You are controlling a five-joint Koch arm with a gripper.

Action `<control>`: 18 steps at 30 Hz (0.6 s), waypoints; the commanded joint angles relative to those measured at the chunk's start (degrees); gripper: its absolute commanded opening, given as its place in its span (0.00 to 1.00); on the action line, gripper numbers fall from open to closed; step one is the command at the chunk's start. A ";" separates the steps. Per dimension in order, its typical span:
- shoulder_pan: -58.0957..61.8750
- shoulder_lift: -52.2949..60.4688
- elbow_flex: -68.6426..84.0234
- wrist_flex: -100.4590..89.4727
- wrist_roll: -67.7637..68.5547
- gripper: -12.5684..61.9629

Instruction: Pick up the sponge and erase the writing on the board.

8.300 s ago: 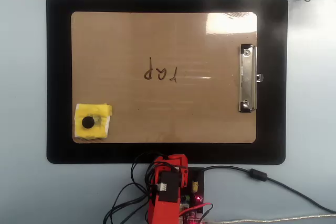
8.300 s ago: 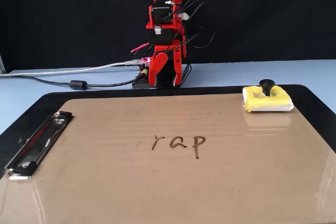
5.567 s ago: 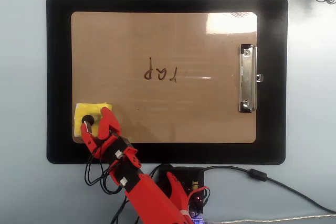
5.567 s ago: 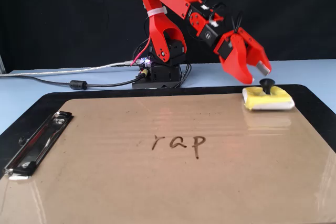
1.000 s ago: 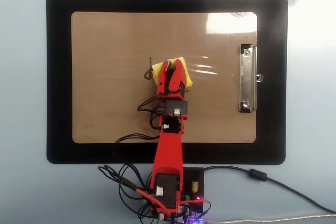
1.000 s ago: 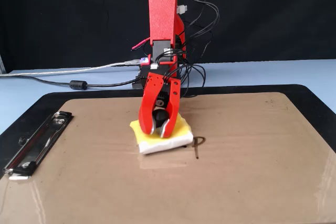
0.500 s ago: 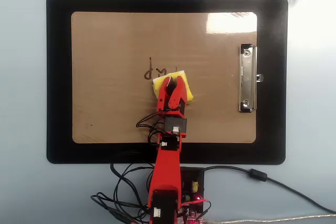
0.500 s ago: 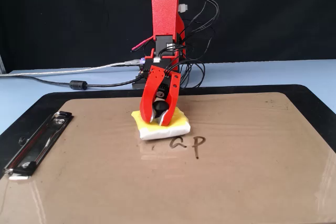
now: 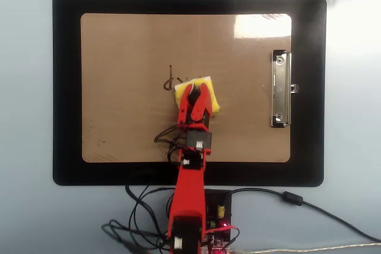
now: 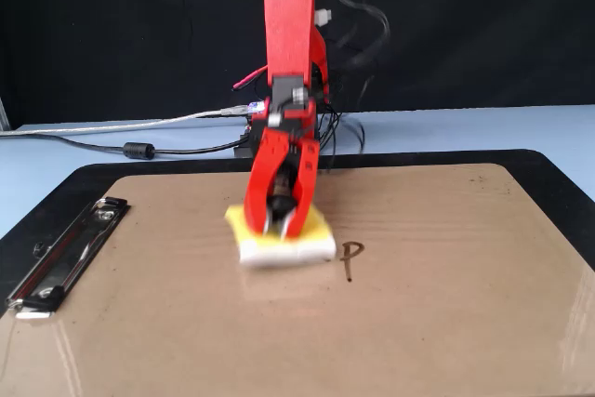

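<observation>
My red gripper [image 9: 194, 88] is shut on the black knob of the yellow sponge [image 9: 212, 103], which is pressed flat on the tan board [image 9: 119, 40] near its middle. In the fixed view the gripper [image 10: 282, 223] points steeply down and is motion-blurred over the sponge [image 10: 290, 249]. Of the writing, a dark "p" [image 10: 350, 257] shows just right of the sponge on the board [image 10: 446, 313]. In the overhead view the leftover strokes of the writing [image 9: 170, 81] lie at the sponge's left edge. The sponge hides whatever lies under it.
The board lies on a larger black mat [image 9: 66, 87]. Its silver clip [image 9: 281, 89] sits at the right short edge in the overhead view, left in the fixed view [image 10: 65, 253]. The arm's base [image 9: 196, 227] and cables [image 9: 297, 201] lie beyond the mat.
Over the last second the sponge was pulled back toward the arm's base, uncovering "ap", then pushed out again over the "a". The gripper stayed shut on it.
</observation>
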 commanded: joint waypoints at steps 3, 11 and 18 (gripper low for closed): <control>0.62 11.25 3.08 2.90 -0.09 0.06; 0.97 -19.51 -30.59 3.69 0.09 0.06; -0.35 -13.27 -20.04 1.93 -0.44 0.06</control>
